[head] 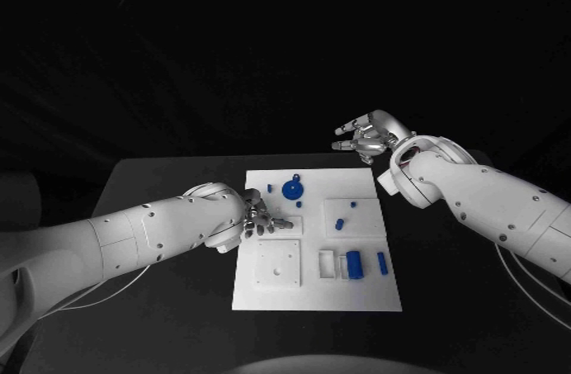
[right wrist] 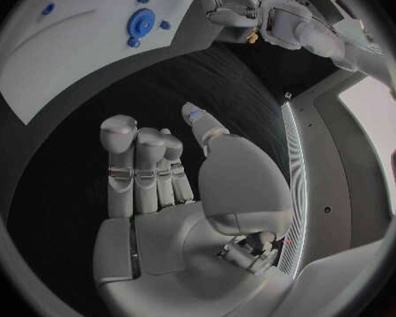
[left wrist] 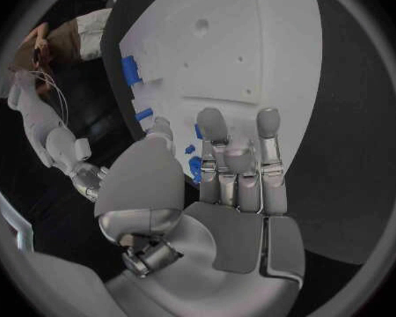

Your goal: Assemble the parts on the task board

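Observation:
The white task board (head: 315, 287) lies in the middle of the black table. On its far part lie a blue gear (head: 293, 191) and small blue pegs (head: 339, 223); blue blocks (head: 356, 263) stand near its right side. My left hand (head: 260, 217) is low over the board's left edge. In the left wrist view its fingers (left wrist: 267, 130) are straight, and nothing is pinched between them and the thumb. My right hand (head: 371, 136) hangs above the table beyond the board's far right corner, fingers (right wrist: 137, 162) straight and holding nothing.
A raised white square plate with holes (head: 277, 263) sits on the board's near left, also seen from the left wrist (left wrist: 220, 49). The right wrist view shows the board (right wrist: 66, 56), the gear (right wrist: 141, 22) and my left hand (right wrist: 242, 10). Black table surrounds the board.

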{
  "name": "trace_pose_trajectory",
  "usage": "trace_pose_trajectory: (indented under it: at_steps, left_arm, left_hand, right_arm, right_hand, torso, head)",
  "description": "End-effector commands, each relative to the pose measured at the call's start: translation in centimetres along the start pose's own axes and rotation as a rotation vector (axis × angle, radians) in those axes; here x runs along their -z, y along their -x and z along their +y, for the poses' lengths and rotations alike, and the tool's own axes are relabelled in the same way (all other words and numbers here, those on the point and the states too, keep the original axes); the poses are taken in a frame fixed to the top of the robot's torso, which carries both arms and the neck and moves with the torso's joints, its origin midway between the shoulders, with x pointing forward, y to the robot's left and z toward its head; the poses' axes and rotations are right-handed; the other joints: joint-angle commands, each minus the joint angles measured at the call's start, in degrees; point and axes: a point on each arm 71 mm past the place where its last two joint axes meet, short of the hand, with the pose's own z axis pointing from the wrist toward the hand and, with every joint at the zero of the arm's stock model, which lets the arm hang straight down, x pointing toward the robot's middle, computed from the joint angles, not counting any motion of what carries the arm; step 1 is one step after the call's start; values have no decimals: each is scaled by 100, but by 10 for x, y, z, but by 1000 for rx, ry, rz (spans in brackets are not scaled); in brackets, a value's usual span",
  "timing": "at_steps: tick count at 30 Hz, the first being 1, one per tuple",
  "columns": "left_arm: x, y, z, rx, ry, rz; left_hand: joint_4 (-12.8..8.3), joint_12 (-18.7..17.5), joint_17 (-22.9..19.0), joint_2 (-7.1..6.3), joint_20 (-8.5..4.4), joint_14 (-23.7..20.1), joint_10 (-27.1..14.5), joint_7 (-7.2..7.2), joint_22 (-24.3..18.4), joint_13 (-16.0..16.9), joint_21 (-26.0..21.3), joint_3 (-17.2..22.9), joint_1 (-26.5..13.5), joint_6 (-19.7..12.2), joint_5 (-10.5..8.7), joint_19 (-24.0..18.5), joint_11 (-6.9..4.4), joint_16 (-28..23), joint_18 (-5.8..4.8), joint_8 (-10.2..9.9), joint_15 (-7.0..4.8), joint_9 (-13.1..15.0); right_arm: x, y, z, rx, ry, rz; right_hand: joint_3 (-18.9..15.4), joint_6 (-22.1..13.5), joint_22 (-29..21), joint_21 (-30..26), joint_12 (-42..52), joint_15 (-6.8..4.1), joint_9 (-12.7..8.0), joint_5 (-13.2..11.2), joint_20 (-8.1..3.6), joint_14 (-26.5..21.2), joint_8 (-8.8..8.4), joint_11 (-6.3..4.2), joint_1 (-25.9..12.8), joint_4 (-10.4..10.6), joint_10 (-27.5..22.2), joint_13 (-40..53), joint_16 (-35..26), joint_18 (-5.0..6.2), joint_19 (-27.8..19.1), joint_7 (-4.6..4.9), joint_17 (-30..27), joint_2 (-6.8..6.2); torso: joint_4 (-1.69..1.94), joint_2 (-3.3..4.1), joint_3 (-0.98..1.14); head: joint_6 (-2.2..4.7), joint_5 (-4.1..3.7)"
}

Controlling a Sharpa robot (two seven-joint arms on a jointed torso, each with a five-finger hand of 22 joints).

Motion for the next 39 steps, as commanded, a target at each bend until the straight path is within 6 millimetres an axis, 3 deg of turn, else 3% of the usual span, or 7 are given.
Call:
trace_pose_trajectory:
  at_steps: [1, 3, 6, 9, 12, 21, 39]
  left_arm:
    - [4, 5, -1, 29, -8, 31]
    - [7, 15, -2, 49, -13, 27]
    - [12, 34, -3, 75, -21, 8]
    - [16, 55, -4, 94, -23, -21]
    - [19, 79, -5, 104, -22, -58]
    - [14, 118, -6, 113, 8, -119]
    - [-11, 133, -7, 18, 82, -123]
  left_hand:
    - [-66, -130, -201, 250, -6, -127, 278, 45, 80, -46, -66, 136, 177, -132, 5, -59, 42, -159, -80, -46, 19, -78]
    - [-445, -351, -465, 583, 32, -200, 287, 91, 49, -101, -165, 93, 285, -263, 358, -80, 86, -363, -62, -41, 52, -286]
    - [-1094, -698, -624, 1058, 43, -303, 240, 191, -2, -168, -345, 36, 639, -702, 1729, -123, 137, -566, -85, -48, 76, -931]
    - [-1452, -1068, -803, 1331, 89, -393, 176, 246, -84, -225, -568, -60, 775, -901, 2006, -144, 168, -745, -83, -37, 135, -1666]
    - [-1584, -1190, -873, 1499, 101, -379, 230, 290, -101, -179, -710, -212, 702, -906, 1826, -54, 170, -729, -76, -33, 147, -2304]
    - [-1318, -1290, -970, 1478, 144, -403, 209, 416, 2, -83, -914, -588, 446, -1074, 1037, 26, 219, -712, -49, -27, 195, -3028]
    - [-1161, -1330, -1025, 1426, 173, -471, 163, 485, 99, -8, -1091, -600, 364, -1233, 921, 68, 262, -663, -42, -28, 226, -3365]
  right_arm:
    - [0, 0, 0, 3, 7, 8]
    - [1, 0, -1, 4, 5, 8]
    - [1, 1, -2, 4, 2, 6]
    - [0, 1, -3, 4, 0, 6]
    - [0, 1, -4, 4, -3, 5]
    - [-1, 0, -4, 2, -3, 7]
    - [-1, -4, 2, -3, 10, 16]
  right_hand:
    - [-23, -7, 489, -13, -23, -19, -3, 28, 17, -19, -20, -10, -42, -5, -31, -5, -20, 37, 288, 7, -5, 1]
    - [-38, -6, 483, -48, -29, -19, -3, 37, 18, -19, -19, -11, -32, -8, -35, -12, -39, 41, 289, 5, -17, 6]
    - [-38, -6, 483, -48, -29, -19, -3, 37, 18, -19, -19, -11, -32, -8, -35, -12, -39, 41, 289, 5, -17, 6]
    - [-38, -6, 483, -48, -29, -19, -3, 37, 18, -19, -19, -11, -32, -8, -35, -12, -39, 41, 289, 5, -17, 6]
    - [-38, -6, 483, -48, -29, -19, -3, 37, 18, -19, -19, -11, -32, -8, -35, -12, -39, 41, 289, 5, -17, 6]
    - [-37, 0, 482, -57, -30, -20, -2, 49, 17, -16, -19, -12, -35, -5, -33, -16, -44, 38, 292, 4, -20, 10]
    - [-26, -1, 483, -62, -34, -21, -3, 74, 16, -11, -20, -13, -40, -2, -35, -22, -43, 37, 296, 5, -17, 14]
  torso:
    - [-3, -1, 1]
    - [-2, -1, 0]
    - [1, -1, 3]
    - [-4, -3, 5]
    - [-10, 0, 5]
    - [-30, 28, -1]
    - [-162, 163, 4]
  head:
    - [11, 1]
    - [13, 0]
    - [20, 5]
    - [38, 16]
    - [63, 21]
    - [127, 82]
    - [277, 220]
